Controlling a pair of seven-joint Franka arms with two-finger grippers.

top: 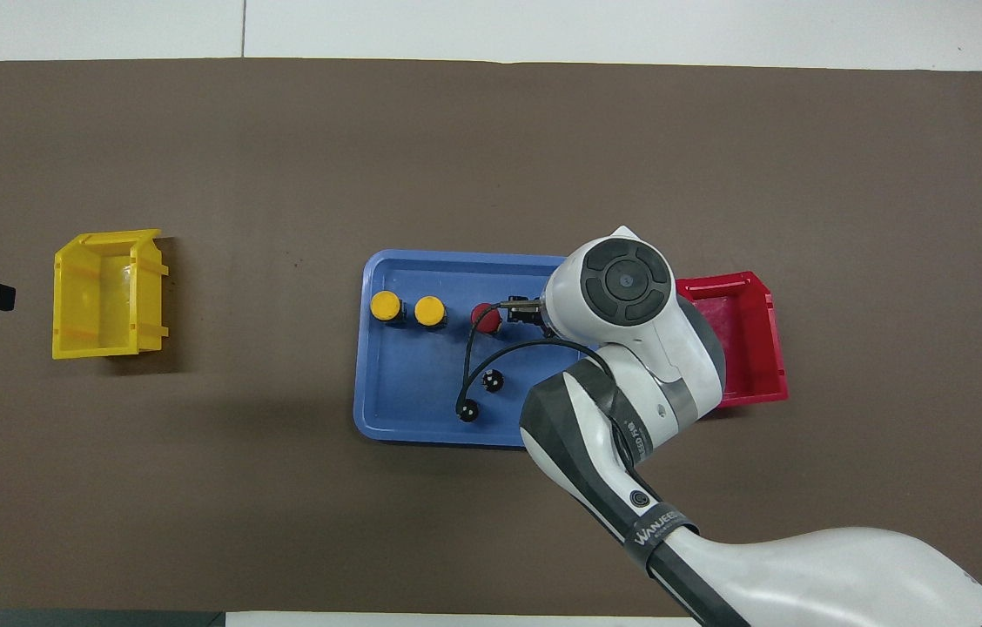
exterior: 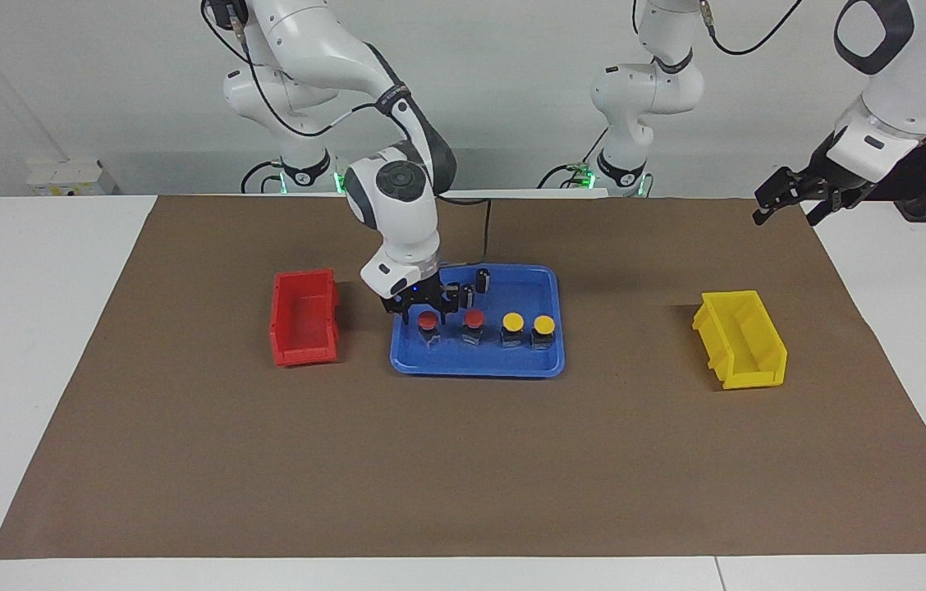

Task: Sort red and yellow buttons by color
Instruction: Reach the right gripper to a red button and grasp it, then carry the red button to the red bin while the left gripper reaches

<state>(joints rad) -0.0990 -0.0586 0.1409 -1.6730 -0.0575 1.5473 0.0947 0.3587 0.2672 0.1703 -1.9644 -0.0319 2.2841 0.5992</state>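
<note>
Four buttons stand in a row in the blue tray [exterior: 479, 368]: two red-capped [exterior: 428, 321] [exterior: 474, 318] toward the right arm's end, two yellow-capped [exterior: 512, 320] [exterior: 543, 324] toward the left arm's end. My right gripper [exterior: 428, 315] is low in the tray, open, with a finger on each side of the end red button. In the overhead view the right hand hides that button; the other red one [top: 485, 317] and both yellow ones [top: 385, 306] [top: 429, 310] show. My left gripper [exterior: 789, 212] waits open and empty, raised at the left arm's end of the table.
A red bin [exterior: 304, 318] stands beside the tray at the right arm's end. A yellow bin [exterior: 740, 339] stands toward the left arm's end. Two dark cylinders [exterior: 482, 281] [exterior: 469, 294] stand in the tray nearer to the robots than the buttons. A brown mat [exterior: 463, 460] covers the table.
</note>
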